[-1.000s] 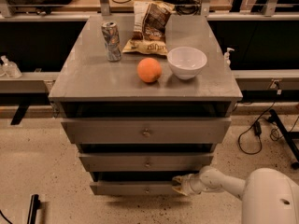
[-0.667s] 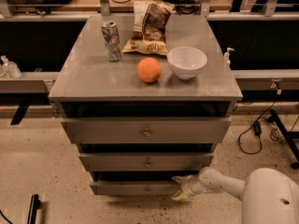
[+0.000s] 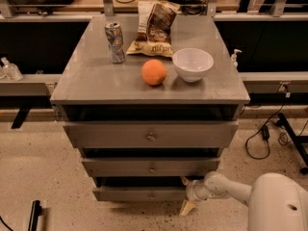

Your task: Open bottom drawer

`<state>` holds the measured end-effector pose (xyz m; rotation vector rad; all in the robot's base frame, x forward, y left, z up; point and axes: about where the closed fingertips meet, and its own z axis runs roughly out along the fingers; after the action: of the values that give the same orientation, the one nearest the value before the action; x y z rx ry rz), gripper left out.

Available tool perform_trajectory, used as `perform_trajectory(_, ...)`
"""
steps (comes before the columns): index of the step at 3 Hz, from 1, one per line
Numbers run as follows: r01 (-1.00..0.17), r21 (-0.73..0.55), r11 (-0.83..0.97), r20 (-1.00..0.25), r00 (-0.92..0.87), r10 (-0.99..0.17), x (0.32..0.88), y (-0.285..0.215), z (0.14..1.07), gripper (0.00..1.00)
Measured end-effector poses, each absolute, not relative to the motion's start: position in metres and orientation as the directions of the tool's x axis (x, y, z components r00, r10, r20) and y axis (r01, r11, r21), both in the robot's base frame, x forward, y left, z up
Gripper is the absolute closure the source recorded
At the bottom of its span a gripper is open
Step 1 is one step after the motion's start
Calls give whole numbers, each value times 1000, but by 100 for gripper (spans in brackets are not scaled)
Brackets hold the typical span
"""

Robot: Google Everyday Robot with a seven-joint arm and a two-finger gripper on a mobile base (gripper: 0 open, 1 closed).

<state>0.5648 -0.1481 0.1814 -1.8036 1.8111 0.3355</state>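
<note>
The grey cabinet [image 3: 96,88] has three drawers, all slightly out. The bottom drawer [image 3: 130,193] is the thinnest front, with a small round knob [image 3: 152,195], and it sits just proud of the frame. My gripper [image 3: 186,195] is at the right end of this drawer front, low near the floor and touching or very close to its edge. My white arm [image 3: 226,188] reaches in from the lower right. The inside of the drawer is hidden.
Above are the middle drawer [image 3: 120,167] and the top drawer [image 3: 110,135]. The cabinet top holds a can [image 3: 115,42], a chip bag [image 3: 154,25], an orange [image 3: 154,72] and a white bowl [image 3: 192,64]. Cables [image 3: 262,134] lie on the floor at right.
My gripper has opened fully at the right end of the bottom drawer. The drawer front looks about where it was.
</note>
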Motion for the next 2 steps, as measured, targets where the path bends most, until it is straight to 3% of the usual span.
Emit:
perform_trajectory(1, -983, -179, 52, -564, 59, -824, 560, -143, 177, 0)
perform_trajectory(2, -989, -143, 44, -584, 48, -810, 547, -141, 172, 14)
